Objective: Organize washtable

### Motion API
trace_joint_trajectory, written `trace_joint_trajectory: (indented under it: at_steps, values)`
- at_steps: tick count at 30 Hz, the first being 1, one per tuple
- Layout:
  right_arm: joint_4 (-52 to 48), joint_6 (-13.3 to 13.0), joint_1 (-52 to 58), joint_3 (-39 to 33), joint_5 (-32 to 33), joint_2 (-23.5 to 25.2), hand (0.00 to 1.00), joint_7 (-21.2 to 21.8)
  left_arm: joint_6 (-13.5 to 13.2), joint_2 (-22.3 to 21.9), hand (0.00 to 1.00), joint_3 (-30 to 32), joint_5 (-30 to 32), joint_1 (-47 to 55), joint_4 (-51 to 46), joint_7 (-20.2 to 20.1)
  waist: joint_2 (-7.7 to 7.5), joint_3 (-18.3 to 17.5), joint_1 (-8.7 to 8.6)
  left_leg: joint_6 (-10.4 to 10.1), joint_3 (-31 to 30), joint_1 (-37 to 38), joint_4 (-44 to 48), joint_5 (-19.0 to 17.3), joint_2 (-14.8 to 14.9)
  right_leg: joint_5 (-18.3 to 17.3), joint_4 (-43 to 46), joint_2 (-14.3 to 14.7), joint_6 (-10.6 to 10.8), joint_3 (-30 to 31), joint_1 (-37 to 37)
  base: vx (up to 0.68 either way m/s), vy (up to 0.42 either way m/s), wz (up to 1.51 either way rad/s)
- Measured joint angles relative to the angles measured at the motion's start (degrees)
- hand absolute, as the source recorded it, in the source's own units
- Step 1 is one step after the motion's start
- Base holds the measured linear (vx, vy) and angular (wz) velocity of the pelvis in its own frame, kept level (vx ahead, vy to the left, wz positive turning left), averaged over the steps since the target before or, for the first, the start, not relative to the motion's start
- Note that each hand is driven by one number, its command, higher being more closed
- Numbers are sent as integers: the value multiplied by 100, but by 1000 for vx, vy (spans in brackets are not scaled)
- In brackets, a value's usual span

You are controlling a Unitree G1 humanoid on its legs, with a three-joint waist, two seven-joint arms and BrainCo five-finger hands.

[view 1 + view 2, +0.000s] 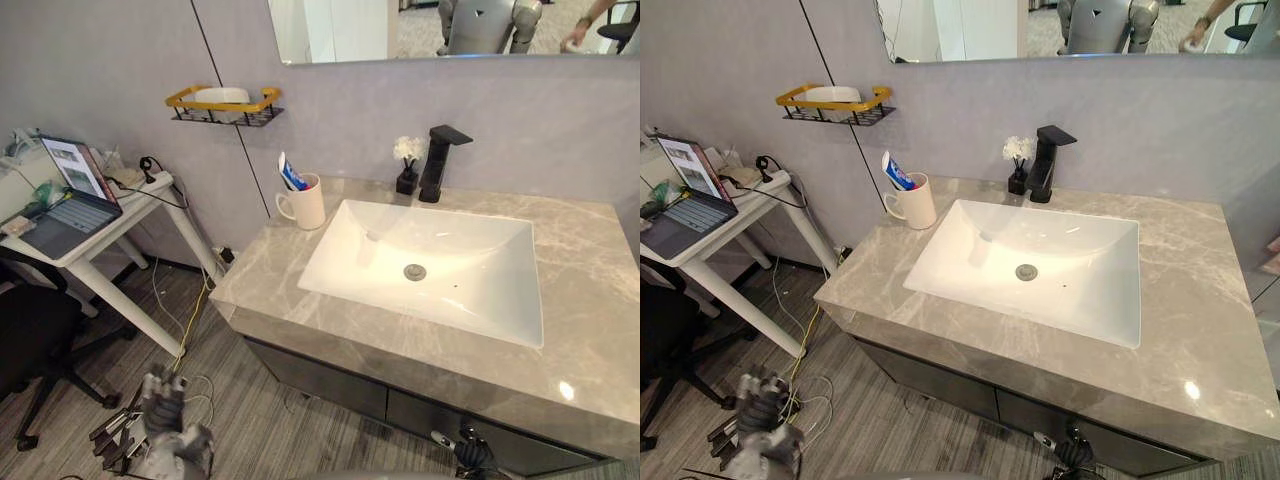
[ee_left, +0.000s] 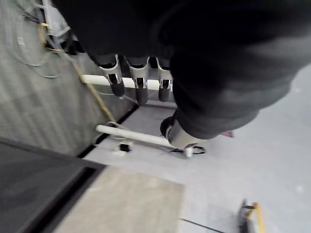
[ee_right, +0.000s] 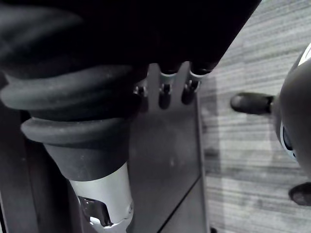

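Toothpaste tube in white mug

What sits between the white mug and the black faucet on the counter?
A small dark vase of white flowers, close beside the faucet; bare counter toward the mug. Left eye view.

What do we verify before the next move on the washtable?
1. Left robot hand free: ok, open, low beside the cabinet.
2. Right robot hand free: ok, open, below the counter edge.
3. Hands at counter height: not ok, both hang under it.
4. Mug upright: ok, at the counter's left rear, tube inside.
5. Sink empty: ok.
6. Vase apart from faucet: cannot tell, they stand very close.
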Motion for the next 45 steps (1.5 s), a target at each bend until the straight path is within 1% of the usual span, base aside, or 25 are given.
trace_joint_trajectory:
  at_steps: [3, 7, 9, 11, 14, 17, 21, 24, 25, 27, 28, 29, 30, 31, 33, 34, 35, 36, 38, 39, 40, 41, 42, 43, 45]
  values:
    - [62, -60, -3, 13, 6, 33, 0, 20, 41, 3, 0, -258, -4, -125, 1141, -95, -73, -26, -2, -66, 209, 30, -18, -20, 122, -27, -1, 70, -36, 17, -1, 4, -2, -4]
    - [466, -325, -115, 10, 63, 13, 0, 37, 175, 24, 0, -529, 258, -243, 2758, -142, -153, -24, -11, -189, 397, 209, -49, -92, 247, -63, -3, 227, -90, 273, -5, 17, 8, -28]
    - [674, -417, -139, 6, 74, 1, 0, 35, 194, 23, 0, -610, 371, -252, 3106, -172, -205, -15, -14, -211, 446, 272, -70, -98, 296, -63, -3, 281, -93, 368, -5, 47, 19, -29]
    - [816, -442, -177, 4, 76, -12, 0, 32, 169, 26, 0, -636, 428, -331, 3241, -189, -247, -16, -9, -237, 457, 318, -108, -92, 320, -75, -2, 325, -111, 450, -7, 45, 29, -15]
    - [1028, -450, -200, 5, 121, -93, 0, 35, 120, 42, 0, -696, 611, -576, 3536, -189, -215, 16, -19, -254, 532, 376, -125, -101, 323, -71, -2, 353, -117, 592, -11, 46, 58, -18]
    - [1122, -456, -294, 10, 117, -101, 0, 35, 103, 147, 0, -917, 815, -815, 3754, -203, -233, 82, -105, -279, 603, 424, -126, -114, 315, -56, -2, 366, -115, 713, -11, 47, 71, -17]
    - [1300, -457, -460, 20, 115, -117, 0, 38, 91, 246, 0, -1092, 830, -907, 3851, -208, -268, 186, -162, -311, 734, 544, -162, -150, 312, -44, -2, 395, -112, 885, -6, 44, 72, -23]
    - [1303, -455, -497, 230, 115, -177, 0, 43, 95, 290, 0, -1139, 963, -1056, 3897, -213, -303, 278, -156, -304, 721, 560, -168, -187, 309, -64, 0, 387, -89, 869, -8, 36, 65, 3]
    - [1306, -453, -515, 302, 114, -194, 0, 49, 100, 307, 0, -1183, 1045, -1154, 3948, -199, -321, 298, -169, -322, 593, 475, -177, -203, 293, -101, 30, 363, -104, 776, -4, 71, 39, 42]
    - [1306, -455, -583, 386, 118, -232, 0, 78, 97, 387, 0, -1373, 1059, -1270, 3958, -192, -325, 386, -173, -319, 227, 281, -146, -171, 293, -353, 508, 373, -121, 961, -251, 96, 33, 63]
    - [1302, -447, -637, 385, 133, -232, 0, 94, 109, 489, 0, -1528, 1067, -1364, 3956, -183, -376, 490, -177, -287, -15, 164, -68, -121, 298, -713, 1112, 344, -137, 1423, -502, 72, -3, 73]
    - [1334, -373, -681, 354, 221, -221, 0, 52, 107, 547, 0, -1575, 1065, -1390, 3939, -185, -412, 518, -175, -305, -147, 118, -40, -106, 262, -878, 1352, 313, -96, 1678, -604, 88, -30, 97]
    - [1466, -301, -762, 348, 379, -180, 0, 16, 83, 628, 0, -1587, 1048, -1434, 3875, -176, -571, 619, -133, -338, -403, 22, -15, -52, 215, -1126, 1699, 253, -88, 1636, -734, 68, -98, 99]
    - [1575, -229, -848, 346, 467, -118, 0, -6, 87, 718, 0, -1591, 1049, -1470, 3850, -186, -672, 688, -125, -373, -659, -124, -19, 13, 215, -1253, 1849, 201, -115, 1392, -819, 57, -121, 101]
    - [1574, -107, -839, 312, 707, -127, 0, -124, 102, 764, 0, -1570, 1047, -1506, 3853, -182, -711, 736, -135, -404, -1080, -367, -29, 160, 193, -1352, 1895, 114, -121, 952, -841, 53, -122, 114]
    - [1557, -41, -834, 273, 868, -159, 0, -119, 91, 760, 0, -1539, 1037, -1516, 3784, -183, -716, 819, -99, -405, -1297, -507, -8, 283, 142, -1404, 1941, 47, -128, 735, -842, 34, -92, 112]
    - [1522, -37, -824, 283, 872, -196, 0, -54, 95, 760, 0, -1535, 1033, -1542, 3771, -183, -664, 888, -66, -408, -1380, -578, -2, 367, 100, -1438, 2001, -11, -136, 637, -862, -37, -83, 126]
    - [1400, -103, -770, 438, 835, -245, 0, 161, 92, 731, 0, -1521, 1031, -1570, 3671, -177, -717, 960, 21, -377, -1553, -744, -1, 598, -62, -1612, 2245, -258, -111, 329, -910, -69, -53, 111]
    - [1349, -97, -763, 497, 843, -303, 0, 308, 91, 707, 0, -1487, 1027, -1553, 3606, -174, -707, 977, 22, -324, -1595, -1010, -38, 938, -262, -1785, 2429, -548, -113, -36, -1015, -134, -12, 139]
    - [1287, -127, -759, 571, 779, -336, 0, 310, 100, 640, 0, -1486, 1032, -1546, 3594, -162, -679, 994, 10, -161, -1407, -1147, -274, 1231, -304, -1782, 2402, -718, -142, -441, -1011, -149, 80, 173]
    - [1263, -252, -772, 672, 582, -381, 0, 275, 106, 559, 0, -1455, 1034, -1566, 3593, -161, -566, 990, 11, -84, -575, -1344, 74, 982, -244, -1693, 2340, -794, -277, -885, -1004, -99, 105, 160]
    - [1227, -301, -777, 703, 437, -383, 0, 260, 118, 558, 0, -1439, 1038, -1567, 3592, -165, -550, 990, -7, 67, -63, -1473, 432, 755, -194, -1656, 2323, -846, -285, -1109, -966, -42, 101, 145]
    - [1160, -379, -757, 751, 291, -359, 0, 217, 130, 575, 0, -1434, 1038, -1575, 3596, -167, -562, 1000, -15, 247, 634, -1550, 866, 504, -122, -1623, 2318, -937, -265, -1401, -850, -18, 84, 151]
    - [1099, -446, -704, 787, 179, -337, 0, 150, 130, 583, 0, -1435, 1045, -1574, 3616, -165, -574, 995, -19, 349, 1475, -1435, 1101, 252, 47, -1583, 2315, -1032, -200, -1778, -679, 1, 103, 161]
    - [1092, -455, -764, 800, 115, -331, 0, 134, 130, 583, 0, -1437, 1046, -1593, 3665, -159, -546, 981, -21, 296, 2413, -1208, 1056, 1, 324, -1523, 2349, -1086, -95, -2122, -527, -6, 140, 118]
